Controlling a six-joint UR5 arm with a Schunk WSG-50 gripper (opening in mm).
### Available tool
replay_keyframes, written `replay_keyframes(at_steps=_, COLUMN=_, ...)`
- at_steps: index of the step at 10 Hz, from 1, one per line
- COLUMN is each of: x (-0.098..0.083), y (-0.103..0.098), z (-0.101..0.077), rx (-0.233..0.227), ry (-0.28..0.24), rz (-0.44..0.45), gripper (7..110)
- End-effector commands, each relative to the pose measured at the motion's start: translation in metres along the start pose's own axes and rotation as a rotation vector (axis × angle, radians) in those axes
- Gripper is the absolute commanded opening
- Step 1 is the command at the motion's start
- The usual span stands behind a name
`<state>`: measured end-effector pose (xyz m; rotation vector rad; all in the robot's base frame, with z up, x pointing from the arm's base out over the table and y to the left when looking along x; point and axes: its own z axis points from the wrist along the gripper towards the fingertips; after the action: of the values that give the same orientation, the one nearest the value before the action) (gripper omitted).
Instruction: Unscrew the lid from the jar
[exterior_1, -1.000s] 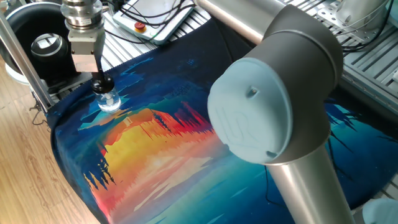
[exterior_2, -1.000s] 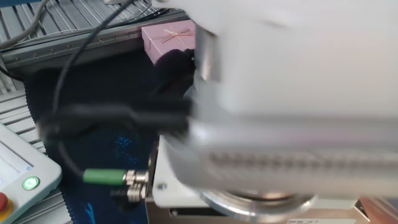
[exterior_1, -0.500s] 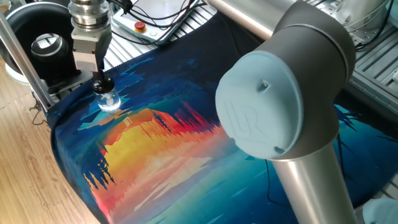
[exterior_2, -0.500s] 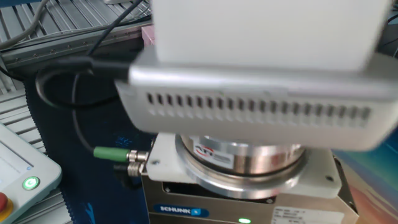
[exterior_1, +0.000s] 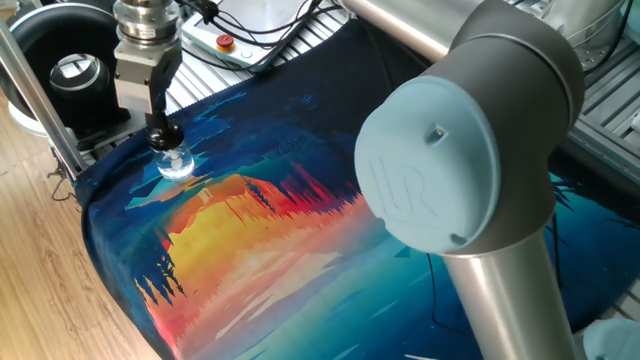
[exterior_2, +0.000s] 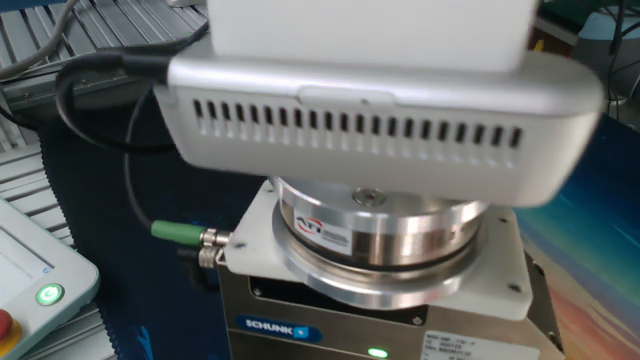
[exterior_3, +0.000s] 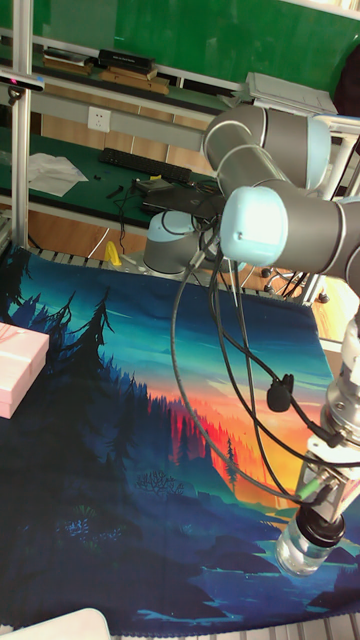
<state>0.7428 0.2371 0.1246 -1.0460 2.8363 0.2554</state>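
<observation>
The jar (exterior_1: 176, 164) stands upright on the painted cloth (exterior_1: 260, 230) directly beneath my pincer (exterior_1: 160, 133), near the cloth's edge. It is clear glass, and I can make out nothing inside it. The lid (exterior_3: 317, 525) sits on its neck, and my two fingers are drawn in against the lid's sides, gripping it from above. In the tall view the jar (exterior_3: 304, 546) shows below my fingertips, resting on the cloth (exterior_3: 130, 440). Beyond my pincer, off the cloth, a black ring-shaped device (exterior_1: 62, 60) with a silver centre rests. Far from my pincer, at the opposite cloth edge, lies a closed pink box (exterior_3: 20, 368).
</observation>
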Motion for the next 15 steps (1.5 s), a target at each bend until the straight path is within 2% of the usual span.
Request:
replay_keyframes(at_steps=1, x=-0.002, y=-0.001, z=-0.002, rx=-0.01, ry=-0.025, rz=0.037, gripper=44)
replay_keyframes(at_steps=5, x=0.006, y=0.007, z=-0.007, rx=-0.036, ry=-0.05, rz=0.047, gripper=44)
replay_keyframes(at_steps=8, x=0.009, y=0.013, z=-0.009, rx=-0.047, ry=-0.09, rz=0.057, gripper=44)
replay_keyframes(at_steps=11, x=0.007, y=0.005, z=-0.004, rx=-0.011, ry=-0.11, rz=0.096, gripper=44)
replay_keyframes(at_steps=12, x=0.006, y=0.004, z=-0.004, rx=-0.01, ry=-0.114, rz=0.105, gripper=22)
replay_keyframes(at_steps=15, x=0.003, y=0.008, z=-0.004, rx=-0.025, ry=-0.125, rz=0.113, gripper=22)
